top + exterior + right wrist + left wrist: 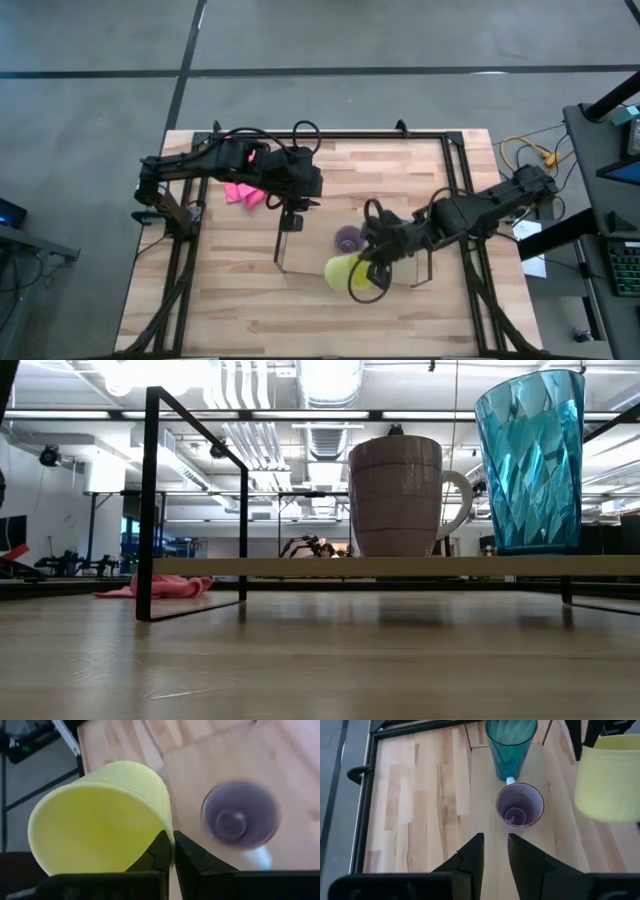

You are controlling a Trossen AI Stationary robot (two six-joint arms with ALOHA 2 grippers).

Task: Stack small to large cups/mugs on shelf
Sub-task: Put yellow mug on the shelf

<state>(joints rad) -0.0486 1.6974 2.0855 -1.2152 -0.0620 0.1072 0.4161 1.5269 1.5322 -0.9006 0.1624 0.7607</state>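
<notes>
The purple mug (395, 495) and the teal tumbler (530, 460) stand upright side by side on the shelf's light wooden board; both also show in the left wrist view, the mug (520, 805) and the tumbler (510, 745). My right gripper (172, 851) is shut on the yellow mug (100, 820), which hangs above the shelf's near side next to the purple mug (348, 238). My left gripper (496, 851) is open and empty above the shelf's left end (285, 235). In the high view the right arm hides the tumbler. My right gripper holds the yellow mug by its rim wall (167, 834), one finger inside the opening and one outside. The mug is lifted clear and tipped on its side, its mouth toward the gripper and its bottom toward the table's left (340, 270).
A pink cloth (243, 193) lies on the table at the far left, behind the left arm. The table's black frame (330, 136) runs round the wooden top. The shelf's black wire end frame (150, 500) stands at its left end.
</notes>
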